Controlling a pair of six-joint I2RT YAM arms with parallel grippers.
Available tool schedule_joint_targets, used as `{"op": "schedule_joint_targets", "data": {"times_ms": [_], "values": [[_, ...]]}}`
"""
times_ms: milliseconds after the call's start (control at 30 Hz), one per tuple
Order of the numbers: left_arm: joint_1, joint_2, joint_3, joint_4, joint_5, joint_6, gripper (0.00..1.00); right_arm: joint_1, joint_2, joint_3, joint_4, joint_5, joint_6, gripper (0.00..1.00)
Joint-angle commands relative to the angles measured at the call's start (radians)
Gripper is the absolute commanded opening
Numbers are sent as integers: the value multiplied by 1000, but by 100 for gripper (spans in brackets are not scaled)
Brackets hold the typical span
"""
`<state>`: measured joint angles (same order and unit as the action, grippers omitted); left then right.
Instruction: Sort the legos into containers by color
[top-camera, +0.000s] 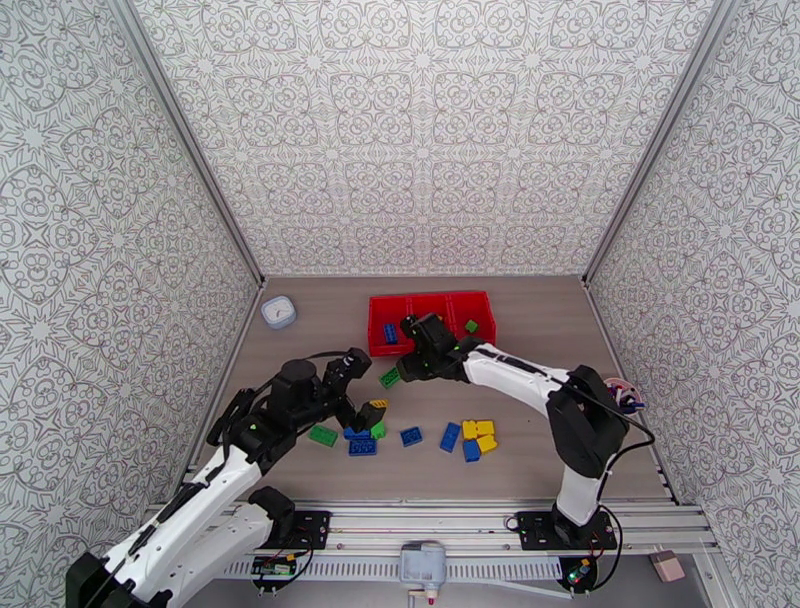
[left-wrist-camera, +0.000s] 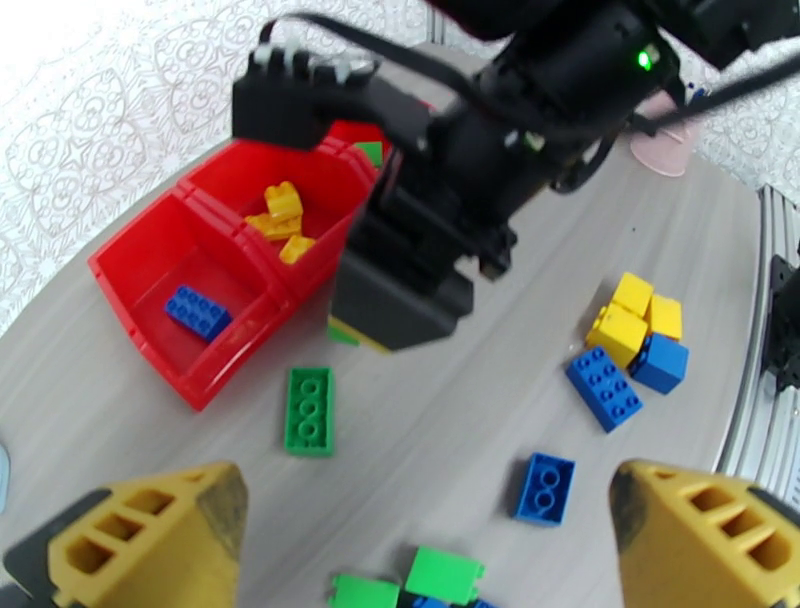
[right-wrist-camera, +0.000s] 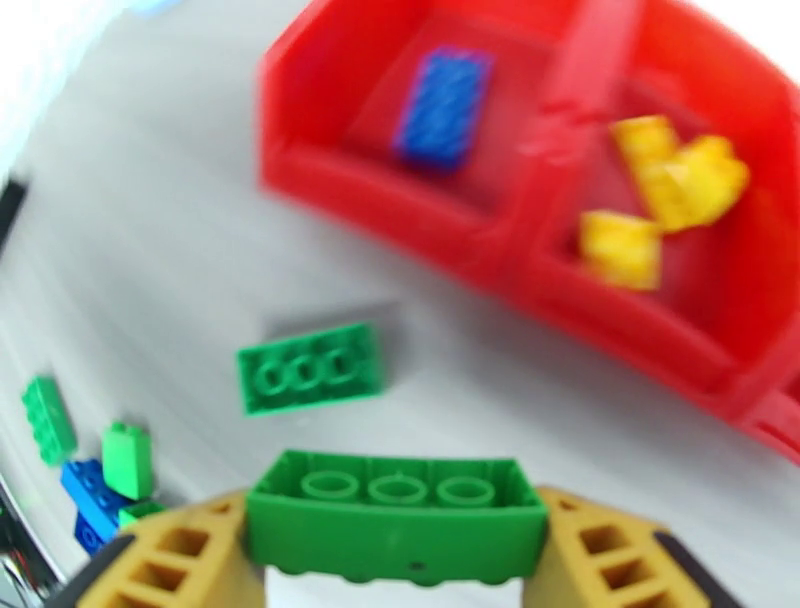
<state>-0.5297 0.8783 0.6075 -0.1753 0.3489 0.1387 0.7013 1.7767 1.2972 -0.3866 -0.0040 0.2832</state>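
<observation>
The shallow bright-red plastic tray (left-wrist-camera: 140, 322), with three square compartments side by side, sits toward the far side of the grey counter (top-camera: 540, 320) and is only partly stocked. A long blue studded brick (left-wrist-camera: 197, 312) lies in the left compartment, three small yellow bricks (left-wrist-camera: 282, 222) in the middle one, and a single small green brick (top-camera: 470, 326) in the right one. The right gripper (right-wrist-camera: 396, 530) is clamped on a long green studded plastic brick (right-wrist-camera: 396, 505), pinched end to end between its tan fingers (right-wrist-camera: 170, 555). It hangs just short of the tray's near wall, over the counter rather than over any compartment, and the green compartment lies off to its right. A second flat green brick (right-wrist-camera: 310, 367) lies loose on the counter just in front of it. The left gripper (left-wrist-camera: 425, 495) has its fingers spread wide with nothing between them, above a tight cluster of blue and green bricks (top-camera: 362, 438). Also unsorted are a lone small blue brick (top-camera: 410, 436), a flat green brick (top-camera: 322, 435) at the near left, and a huddle of yellow and blue bricks (top-camera: 475, 440) at the near right. I judge the sorting about a third done: five bricks are binned, one is in transit, and roughly ten wait on the counter.
</observation>
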Motion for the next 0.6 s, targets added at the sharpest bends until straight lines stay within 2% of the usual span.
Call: {"op": "schedule_joint_targets", "data": {"times_ms": [0, 133, 300, 567], "values": [[-49, 72, -21, 203, -56, -56, 100, -57, -65, -49, 43, 41, 36, 60], [-106, 178, -27, 362, -135, -94, 100, -153, -94, -56, 41, 65, 0, 60], [-140, 308, -24, 529, -175, -130, 100, -269, -57, -11, 49, 55, -62, 60], [-167, 407, 7, 595, -182, -137, 100, -390, 118, 159, 80, 33, -131, 59]]}}
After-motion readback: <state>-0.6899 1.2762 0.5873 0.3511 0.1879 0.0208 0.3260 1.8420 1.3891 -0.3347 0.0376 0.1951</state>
